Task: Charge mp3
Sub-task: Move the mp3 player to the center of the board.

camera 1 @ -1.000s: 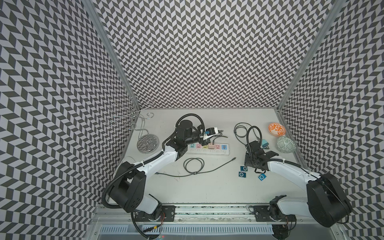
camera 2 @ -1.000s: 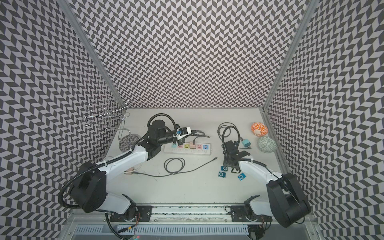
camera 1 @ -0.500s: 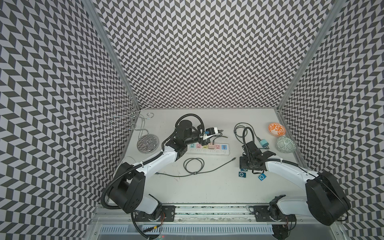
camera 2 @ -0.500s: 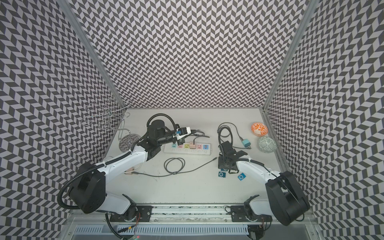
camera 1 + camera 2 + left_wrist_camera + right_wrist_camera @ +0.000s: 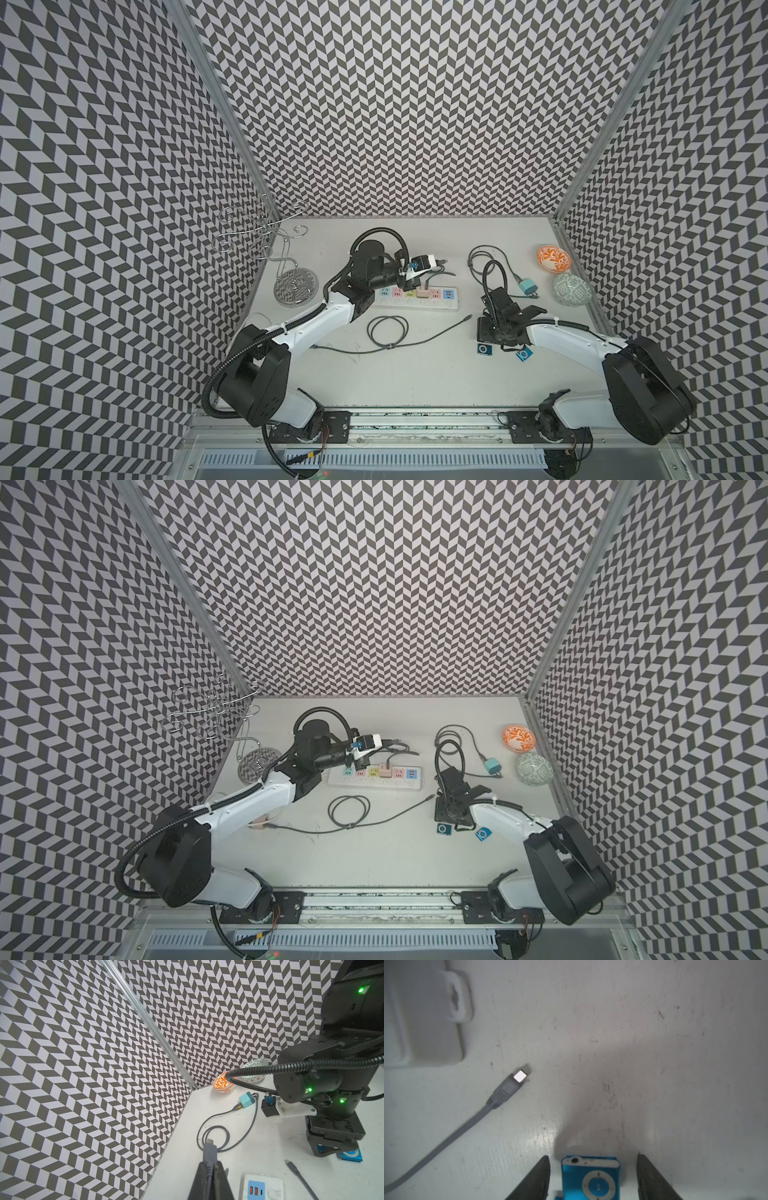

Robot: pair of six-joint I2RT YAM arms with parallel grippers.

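Note:
A small blue mp3 player (image 5: 591, 1178) with a white click wheel lies flat on the table (image 5: 654, 1064), and my right gripper (image 5: 592, 1159) stands open around it. Its two fingers leave a gap on each side of the player. In both top views the player (image 5: 484, 349) (image 5: 444, 828) is hidden under that gripper (image 5: 494, 338). A loose grey cable plug (image 5: 508, 1089) lies on the table close by. My left gripper (image 5: 211, 1164) hovers behind the white power strip (image 5: 415, 297), shut on another grey cable plug (image 5: 209, 1151).
A second blue player (image 5: 524, 354) lies just to the right of the first. A coiled grey cable (image 5: 386, 330) sits mid-table. At the back right stand a teal charger (image 5: 528, 286), an orange bowl (image 5: 552, 257) and a green bowl (image 5: 572, 289). A wire rack (image 5: 286, 266) stands at the back left.
My right gripper has moved forward and down from beside the teal charger to over the blue mp3 player, and its fingers have drawn in a little. The left arm has stayed still.

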